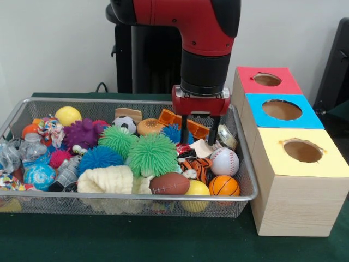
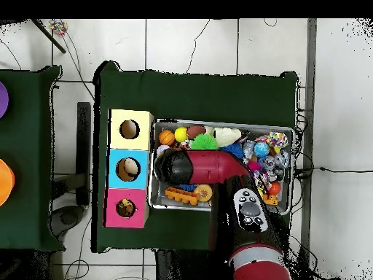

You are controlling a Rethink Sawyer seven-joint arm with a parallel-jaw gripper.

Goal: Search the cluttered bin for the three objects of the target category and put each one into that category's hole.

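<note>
The wire mesh bin (image 1: pixel 248 180) is full of toys. My gripper (image 1: pixel 198 132) hangs over its right part, open and empty, fingertips just above the clutter. The orange plush with black tiger stripes (image 1: pixel 195 165) lies right below and in front of the fingers, beside a baseball (image 1: pixel 224 161). A tan thing (image 1: pixel 128 114) lies at the bin's back; I cannot tell if it is plush. The red-surround hole (image 1: pixel 267 79) tops the farthest box. In the overhead view the arm (image 2: pixel 207 166) covers the gripper over the bin (image 2: pixel 222 122); the red hole (image 2: pixel 125 208) shows something inside.
Blue-surround (image 1: pixel 282 109) and yellow-surround (image 1: pixel 302 150) holes top the nearer boxes. Green (image 1: pixel 152 154), blue (image 1: pixel 99 157) and purple (image 1: pixel 82 132) spiky balls, a football (image 1: pixel 169 184), a basketball (image 1: pixel 223 186), a cream cloth (image 1: pixel 106 179) and an orange toy (image 1: pixel 170 117) crowd the bin.
</note>
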